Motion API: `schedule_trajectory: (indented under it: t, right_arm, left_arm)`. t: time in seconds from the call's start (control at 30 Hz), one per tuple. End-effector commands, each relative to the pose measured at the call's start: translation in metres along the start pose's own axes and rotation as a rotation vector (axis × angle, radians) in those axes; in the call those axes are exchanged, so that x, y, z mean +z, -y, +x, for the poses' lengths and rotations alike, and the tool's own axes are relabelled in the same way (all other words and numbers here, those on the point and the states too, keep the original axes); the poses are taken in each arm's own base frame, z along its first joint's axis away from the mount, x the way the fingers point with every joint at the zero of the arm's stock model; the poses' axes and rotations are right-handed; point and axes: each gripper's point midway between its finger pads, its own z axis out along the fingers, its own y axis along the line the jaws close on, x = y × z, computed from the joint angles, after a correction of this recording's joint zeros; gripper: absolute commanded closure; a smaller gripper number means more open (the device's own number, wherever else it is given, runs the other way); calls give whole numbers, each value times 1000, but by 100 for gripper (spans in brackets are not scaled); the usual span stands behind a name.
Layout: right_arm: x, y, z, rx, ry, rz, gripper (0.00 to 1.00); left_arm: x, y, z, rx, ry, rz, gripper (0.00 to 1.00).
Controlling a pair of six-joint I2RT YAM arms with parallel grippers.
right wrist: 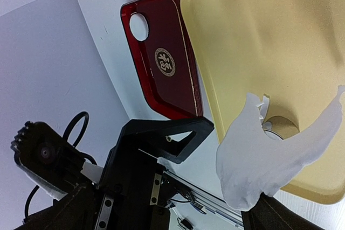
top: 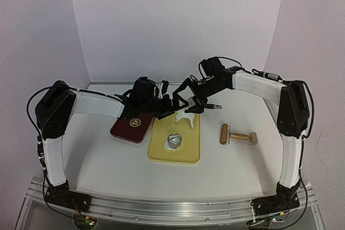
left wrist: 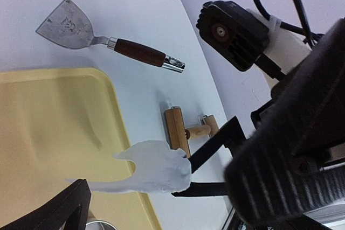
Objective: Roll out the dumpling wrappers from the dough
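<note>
The dough [top: 186, 116] is a thin, ragged white sheet hanging in the air over the far end of the yellow tray [top: 190, 154]. My left gripper [top: 171, 107] and right gripper [top: 192, 102] meet there, both with jaws spread wide. In the right wrist view the dough [right wrist: 259, 165] clings to the tip of the lower right finger [right wrist: 280, 216], while the other finger [right wrist: 178, 136] stands apart from it. In the left wrist view the dough [left wrist: 156, 168] hangs off a black fingertip [left wrist: 202, 188], and its thin tail reaches toward my finger [left wrist: 59, 206]. One dumpling wrapper is in view, on the dark red board.
A shiny ring cutter [top: 173, 141] stands on the tray. A dark red board [top: 132, 127] lies left of the tray. To the tray's right lies a wooden rolling pin [top: 237, 136]. A metal scraper [left wrist: 70, 25] with a brown handle lies beyond the tray. White walls enclose the table.
</note>
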Motion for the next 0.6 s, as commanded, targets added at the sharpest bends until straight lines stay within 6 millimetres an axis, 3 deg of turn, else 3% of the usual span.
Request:
schedule_trajectory:
  t: [0.0, 0.57]
  right_arm:
    - [-11, -27, 4, -65, 4, -63, 6]
    - [-16, -37, 8, -83, -12, -90, 6]
  left_arm:
    - [13, -4, 0, 0, -41, -30, 1]
    - [19, -66, 6, -68, -41, -312, 1]
